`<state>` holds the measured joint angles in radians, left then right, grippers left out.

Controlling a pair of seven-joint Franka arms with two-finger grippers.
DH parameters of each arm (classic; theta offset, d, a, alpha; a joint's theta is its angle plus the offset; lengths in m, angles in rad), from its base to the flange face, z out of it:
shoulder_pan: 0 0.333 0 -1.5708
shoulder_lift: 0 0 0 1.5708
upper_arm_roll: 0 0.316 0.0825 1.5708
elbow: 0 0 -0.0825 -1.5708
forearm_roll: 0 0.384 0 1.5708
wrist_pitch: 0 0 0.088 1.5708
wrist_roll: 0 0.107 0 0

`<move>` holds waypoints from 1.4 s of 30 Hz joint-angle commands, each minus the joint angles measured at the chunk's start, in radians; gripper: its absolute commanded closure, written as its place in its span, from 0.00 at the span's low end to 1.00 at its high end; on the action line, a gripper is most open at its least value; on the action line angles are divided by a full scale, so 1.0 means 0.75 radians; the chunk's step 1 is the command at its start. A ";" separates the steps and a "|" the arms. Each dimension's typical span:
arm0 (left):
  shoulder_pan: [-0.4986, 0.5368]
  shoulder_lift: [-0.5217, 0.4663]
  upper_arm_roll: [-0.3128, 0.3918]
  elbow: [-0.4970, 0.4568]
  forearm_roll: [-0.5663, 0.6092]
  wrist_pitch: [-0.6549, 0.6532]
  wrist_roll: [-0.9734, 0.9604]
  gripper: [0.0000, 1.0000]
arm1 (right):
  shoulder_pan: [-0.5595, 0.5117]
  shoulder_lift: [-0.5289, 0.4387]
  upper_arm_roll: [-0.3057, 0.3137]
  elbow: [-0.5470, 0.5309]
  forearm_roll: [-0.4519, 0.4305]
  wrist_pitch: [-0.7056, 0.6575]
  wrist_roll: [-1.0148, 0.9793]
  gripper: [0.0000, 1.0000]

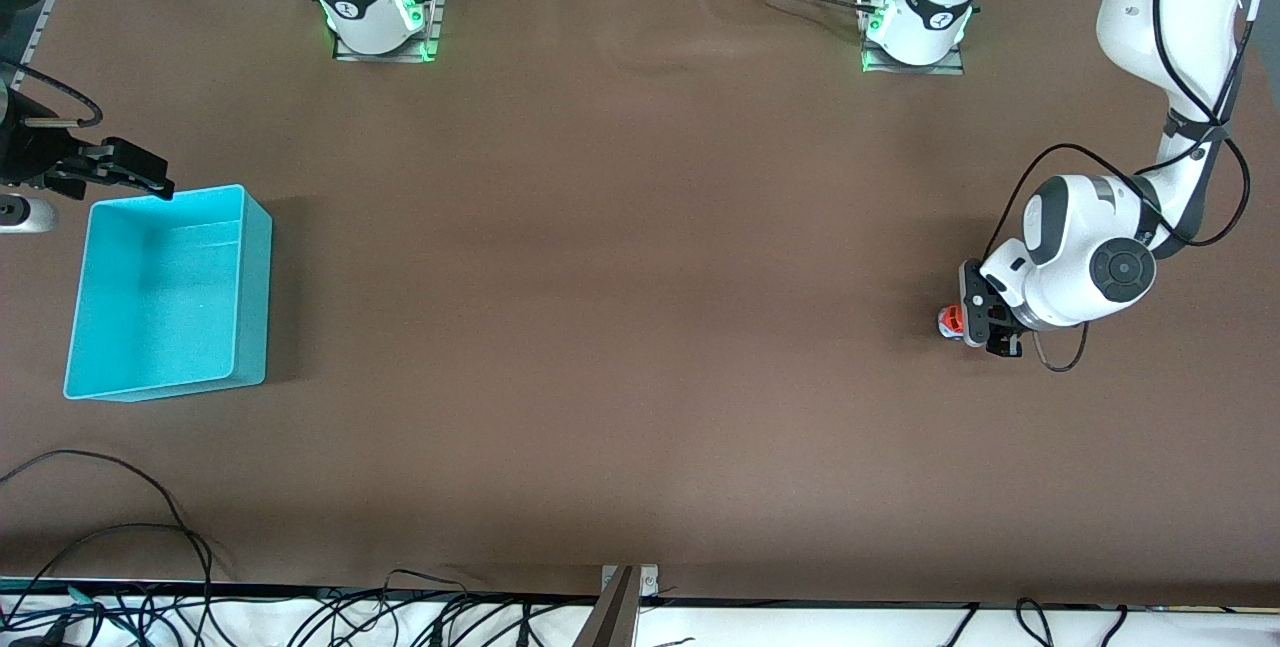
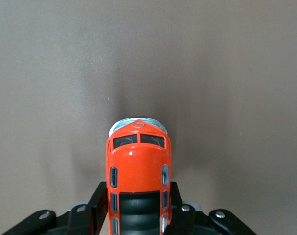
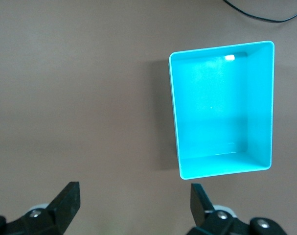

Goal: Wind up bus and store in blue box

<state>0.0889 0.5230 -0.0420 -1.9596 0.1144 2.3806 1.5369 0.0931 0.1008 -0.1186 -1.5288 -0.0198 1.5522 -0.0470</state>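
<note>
Two claws we watch: the left claw (image 2: 138, 215) pinches the bus (image 2: 138, 171) by its flanks on the bench (image 1: 640, 327), toward the left arm's end. We judge it light, stiff, glossy-slick. The right claw (image 3: 133, 203) waits wide beside the blue box (image 3: 221, 107).

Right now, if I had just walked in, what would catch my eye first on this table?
Probably the blue box, bright and empty, at the right arm's end of the brown table. Next, the tiny orange bus at the left arm's end, pinched in the left hand low at the tabletop. The right hand waits open beside the box's farther corner.
</note>
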 commanded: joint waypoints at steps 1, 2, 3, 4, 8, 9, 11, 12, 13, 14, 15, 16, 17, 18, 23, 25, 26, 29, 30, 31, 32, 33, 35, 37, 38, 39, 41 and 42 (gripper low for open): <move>0.010 -0.016 -0.007 -0.024 0.032 0.019 0.021 0.70 | 0.003 0.007 -0.003 0.020 0.014 -0.006 0.009 0.00; 0.010 -0.016 -0.007 -0.024 0.032 0.019 0.021 0.70 | 0.003 0.007 -0.003 0.020 0.014 -0.006 0.009 0.00; 0.010 -0.016 -0.007 -0.024 0.032 0.019 0.021 0.70 | 0.003 0.007 -0.003 0.020 0.014 -0.006 0.009 0.00; 0.010 -0.016 -0.005 -0.024 0.032 0.019 0.021 0.70 | 0.003 0.007 -0.003 0.020 0.014 -0.004 0.009 0.00; 0.012 -0.014 -0.005 -0.024 0.030 0.021 0.021 0.70 | 0.003 0.007 -0.003 0.020 0.014 -0.004 0.009 0.00; 0.020 -0.014 -0.005 -0.024 0.032 0.021 0.021 0.70 | 0.003 0.007 -0.003 0.020 0.014 -0.006 0.009 0.00; 0.033 -0.010 -0.005 -0.024 0.032 0.021 0.021 0.70 | 0.003 0.007 -0.003 0.020 0.014 -0.006 0.009 0.00; 0.033 -0.008 -0.005 -0.024 0.032 0.021 0.021 0.71 | 0.003 0.007 -0.003 0.020 0.014 -0.004 0.009 0.00; 0.035 -0.006 -0.005 -0.024 0.032 0.021 0.021 0.71 | 0.003 0.007 -0.003 0.020 0.014 -0.004 0.009 0.00; 0.043 0.002 -0.005 -0.022 0.032 0.021 0.021 0.71 | 0.003 0.007 -0.003 0.020 0.014 -0.004 0.009 0.00; 0.051 0.006 -0.005 -0.022 0.032 0.021 0.021 0.71 | 0.003 0.007 -0.003 0.020 0.014 -0.006 0.009 0.00; 0.063 0.010 -0.005 -0.020 0.034 0.021 0.021 0.71 | 0.003 0.007 -0.003 0.020 0.014 -0.004 0.009 0.00; 0.070 0.010 -0.005 -0.018 0.034 0.021 0.021 0.71 | 0.003 0.007 -0.003 0.020 0.014 -0.006 0.009 0.00; 0.082 0.014 -0.005 -0.017 0.034 0.021 0.021 0.71 | 0.003 0.007 -0.003 0.020 0.014 -0.004 0.009 0.00; 0.141 0.035 -0.005 -0.015 0.052 0.023 0.049 0.71 | 0.003 0.007 -0.003 0.020 0.014 -0.006 0.009 0.00; 0.166 0.047 -0.005 -0.007 0.054 0.029 0.092 0.71 | 0.003 0.007 -0.003 0.020 0.014 -0.004 0.009 0.00; 0.176 0.051 -0.005 -0.007 0.054 0.035 0.111 0.71 | 0.003 0.007 -0.003 0.020 0.014 -0.004 0.009 0.00; 0.219 0.057 -0.005 -0.005 0.054 0.053 0.162 0.71 | 0.003 0.007 -0.003 0.020 0.014 -0.004 0.009 0.00; 0.229 0.061 -0.007 -0.005 0.054 0.055 0.174 0.71 | 0.003 0.007 -0.003 0.020 0.014 -0.006 0.009 0.00; 0.239 0.068 -0.007 -0.003 0.054 0.055 0.186 0.71 | 0.003 0.007 -0.003 0.020 0.014 -0.006 0.009 0.00; 0.247 0.070 -0.007 -0.001 0.054 0.055 0.197 0.71 | 0.003 0.007 -0.003 0.020 0.014 -0.006 0.009 0.00; 0.258 0.070 -0.005 -0.001 0.054 0.057 0.213 0.71 | 0.003 0.007 -0.003 0.020 0.014 -0.006 0.009 0.00; 0.274 0.070 -0.007 -0.001 0.054 0.068 0.237 0.71 | 0.003 0.007 -0.003 0.020 0.014 -0.004 0.009 0.00; 0.290 0.072 -0.007 -0.001 0.054 0.074 0.262 0.71 | 0.003 0.007 -0.003 0.020 0.014 -0.006 0.009 0.00; 0.299 0.074 -0.005 -0.001 0.054 0.076 0.268 0.71 | 0.003 0.007 -0.003 0.020 0.014 -0.006 0.009 0.00; 0.307 0.080 -0.005 0.001 0.054 0.076 0.274 0.71 | 0.003 0.007 -0.003 0.020 0.014 -0.006 0.009 0.00; 0.327 0.082 -0.007 0.001 0.056 0.078 0.291 0.70 | 0.003 0.007 -0.003 0.020 0.014 -0.006 0.009 0.00; 0.335 0.084 -0.007 0.001 0.058 0.080 0.301 0.70 | 0.003 0.007 -0.003 0.020 0.014 -0.006 0.009 0.00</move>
<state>0.2961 0.5283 -0.0410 -1.9588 0.1214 2.4145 1.7184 0.0931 0.1009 -0.1186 -1.5288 -0.0198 1.5522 -0.0470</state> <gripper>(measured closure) 0.476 0.000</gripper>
